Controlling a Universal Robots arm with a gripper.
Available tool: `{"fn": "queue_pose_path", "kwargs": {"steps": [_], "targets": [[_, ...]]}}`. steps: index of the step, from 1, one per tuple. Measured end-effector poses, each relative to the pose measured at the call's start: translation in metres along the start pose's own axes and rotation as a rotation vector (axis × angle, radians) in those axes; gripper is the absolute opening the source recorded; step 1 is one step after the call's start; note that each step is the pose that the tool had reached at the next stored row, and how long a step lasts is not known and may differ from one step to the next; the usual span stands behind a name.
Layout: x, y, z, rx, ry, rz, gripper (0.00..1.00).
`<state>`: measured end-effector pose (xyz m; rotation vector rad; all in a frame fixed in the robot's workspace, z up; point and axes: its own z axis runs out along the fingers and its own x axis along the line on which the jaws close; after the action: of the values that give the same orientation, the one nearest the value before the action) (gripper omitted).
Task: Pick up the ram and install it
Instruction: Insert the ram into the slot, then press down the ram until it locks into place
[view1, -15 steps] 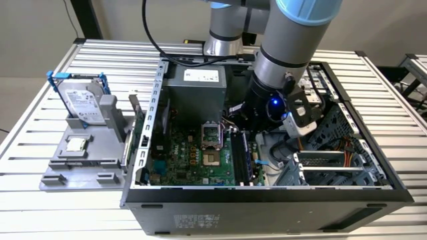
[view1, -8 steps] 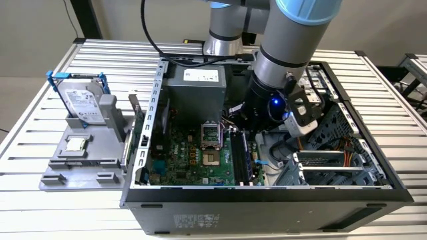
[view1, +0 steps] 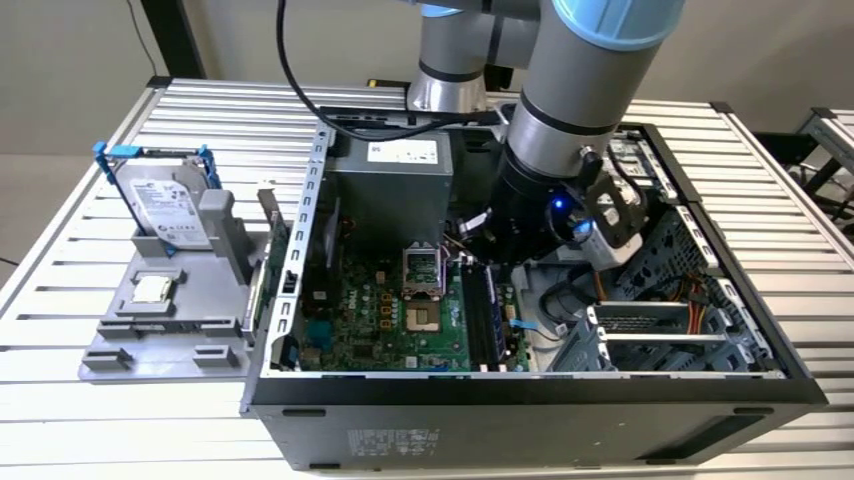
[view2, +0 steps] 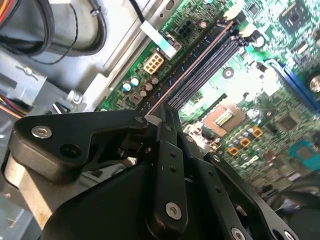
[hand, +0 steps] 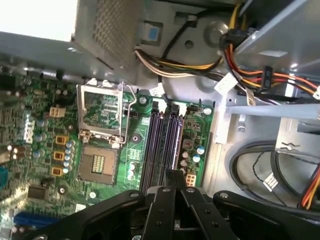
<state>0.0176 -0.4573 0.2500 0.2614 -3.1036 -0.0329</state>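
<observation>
- Jaws drawn tight together on the black gripper (view2: 162, 114), fingertips down inside the open black-and-grey computer case (view1: 534, 385). They read as pinching one end of the thin, long green circuit-board ram stick (view2: 195, 67), seen edge-on as a narrow line.
- Long axis is the thing to watch. In both wrist views the ram stick (hand: 176, 142) runs straight away from the fingertips, in line with the row of long dark memory slots (hand: 157, 145) on the green motherboard (hand: 45, 125).
- It sits right over the slot at the edge of the row farthest from the empty square processor socket (hand: 100, 162). Whether it is seated or just resting on the slot, I cannot tell.
- The exterior view has the silver-and-blue arm (view1: 574, 110) reaching down over the same slots, stick (view1: 489, 315) just under the wrist.
- The grey parts holder (view1: 167, 320) stands well apart, outside the case, on the exterior view's left.
</observation>
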Motion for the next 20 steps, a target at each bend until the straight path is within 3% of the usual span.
{"fn": "queue_pose_path", "kwargs": {"steps": [20], "targets": [[0.0, 0.0, 0.0, 0.0142, 0.0068, -0.219, 0.0]]}}
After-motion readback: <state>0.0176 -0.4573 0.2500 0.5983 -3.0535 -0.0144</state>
